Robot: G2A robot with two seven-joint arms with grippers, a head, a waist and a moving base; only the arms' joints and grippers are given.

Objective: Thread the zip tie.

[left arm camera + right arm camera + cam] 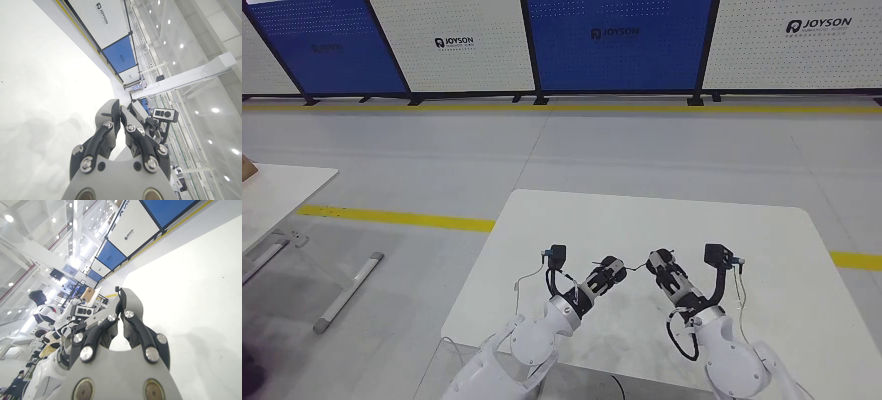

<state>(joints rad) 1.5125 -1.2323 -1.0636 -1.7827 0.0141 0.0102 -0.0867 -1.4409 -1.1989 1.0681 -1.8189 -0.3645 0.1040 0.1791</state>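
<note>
Both arms are held well above the white table (pixel 742 230), their grippers tip to tip near its middle. My left gripper (pixel 614 268) is shut on a thin black zip tie (pixel 106 114), whose pointed tail sticks out sideways between the pads (pixel 115 121). My right gripper (pixel 655 262) is shut on the same tie's other end, and the small square head (pixel 117 288) pokes out past its fingertips. In the top view a short dark stretch of the tie (pixel 637 266) spans the narrow gap between the two grippers. From the left wrist view, the right gripper (pixel 136 108) sits just beyond my own left gripper (pixel 120 108).
The table's front edge lies under both arms, with bare white surface behind and to the sides. A second white table (pixel 282 195) stands at the far left, and a grey bar (pixel 347 292) lies on the floor beside it. Blue and white panels (pixel 622 40) line the back.
</note>
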